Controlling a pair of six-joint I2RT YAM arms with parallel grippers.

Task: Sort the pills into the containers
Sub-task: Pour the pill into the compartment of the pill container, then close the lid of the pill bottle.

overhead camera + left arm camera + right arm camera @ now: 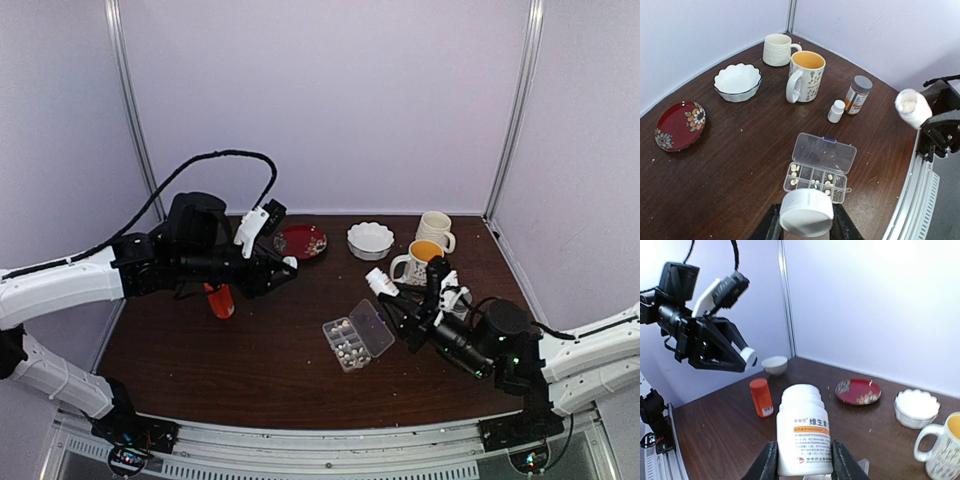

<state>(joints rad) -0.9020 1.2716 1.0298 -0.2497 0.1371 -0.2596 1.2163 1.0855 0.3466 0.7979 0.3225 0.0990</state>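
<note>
The clear organizer box lies open on the table, lid folded back; it also shows in the left wrist view. Whitish pills lie in several of its compartments. My left gripper is shut on a white bottle cap, held high to the left of the box. My right gripper is shut on an uncapped white bottle with an orange label stripe, held tilted just right of the box. Whitish pills show in the bottle's mouth.
An orange pill bottle stands at the left. A red plate, a white scalloped bowl and two mugs stand at the back. A small white bottle and a grey-capped bottle stand near the mugs.
</note>
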